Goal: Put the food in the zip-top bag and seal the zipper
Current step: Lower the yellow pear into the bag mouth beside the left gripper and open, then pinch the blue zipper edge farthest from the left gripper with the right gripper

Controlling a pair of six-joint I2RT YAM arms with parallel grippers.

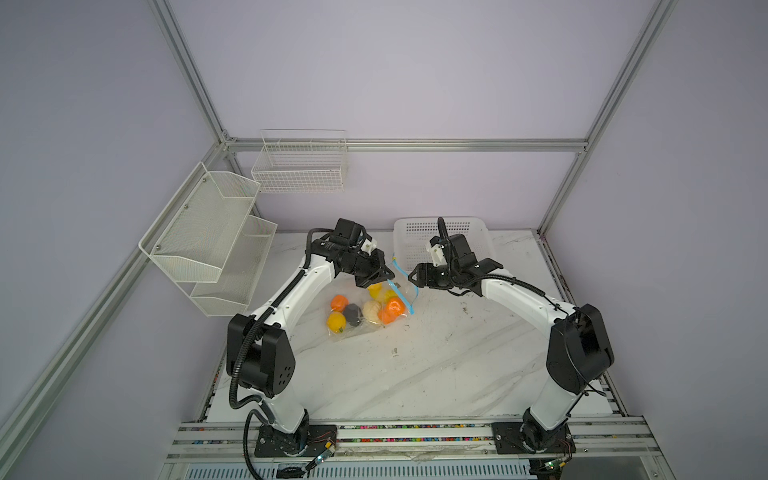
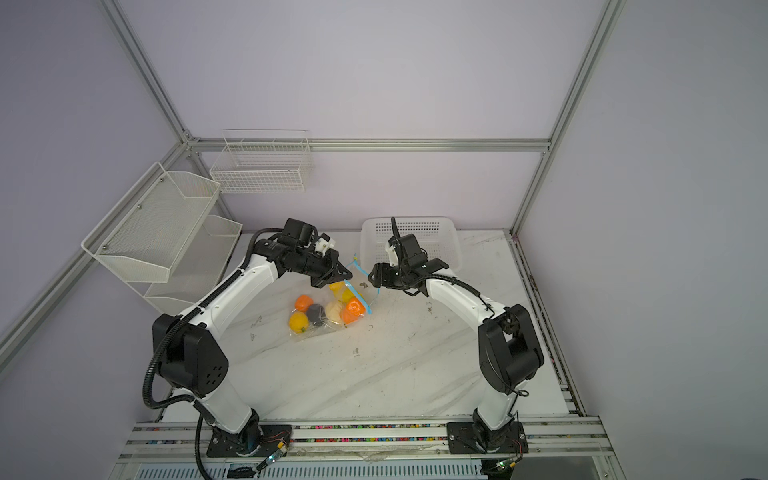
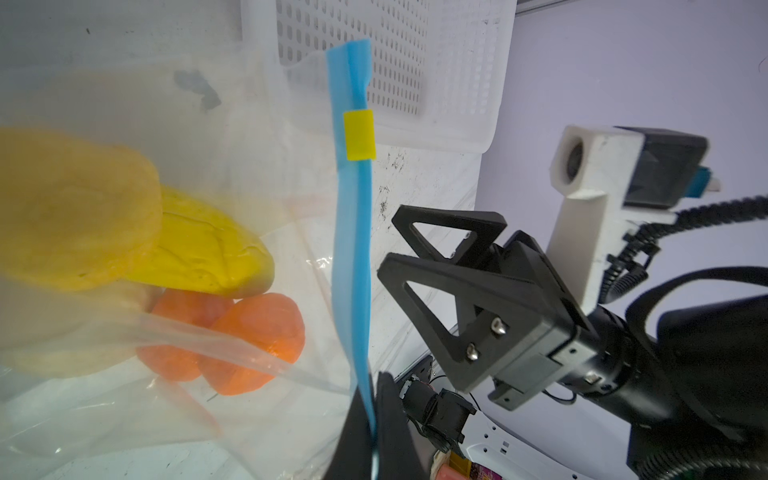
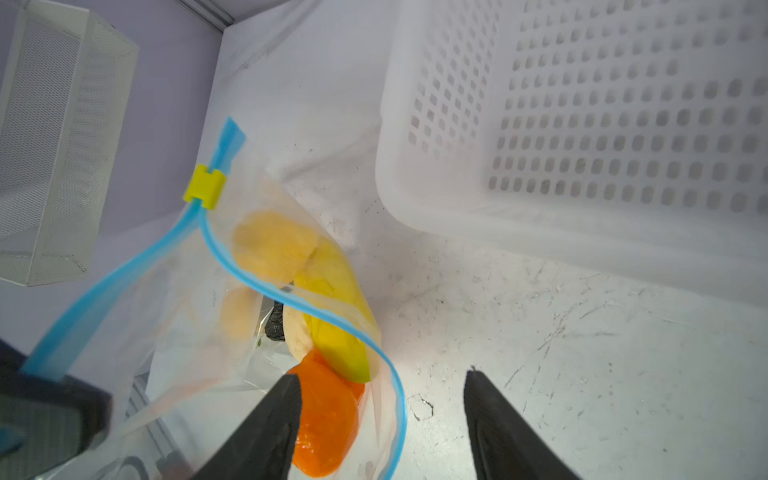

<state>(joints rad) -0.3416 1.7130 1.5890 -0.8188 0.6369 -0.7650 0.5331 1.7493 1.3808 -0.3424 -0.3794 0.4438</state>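
1. The bag lay on the bench toward the back edge, a bit left of the middle, between the two grippers. One part of its mouth was lifted off the bench.
2. The food showed through the plastic:
   - three tangerines
   - two yellow fruits
   - a long yellow piece
   - a cream bulb
   - a dark lump
3. The zipper ran along the bag's right side, the side facing the basket.
4. The yellow tab sat near the strip's far end, toward the back edge. Past the tab the two blue lips split apart in the right wrist view, so the mouth was open.
5. The left gripper had its jaws clamped tight on the blue zipper strip and held that stretch up off the bench.
6. The right gripper had its jaws apart at a medium width with nothing between them. It hovered over the bench just beside the open mouth.
7. One right finger overlapped a tangerine in the right wrist view. Whether it touched the bag could not be told.
8. The basket stood at the back edge, right of the middle, near the bag but apart from it.
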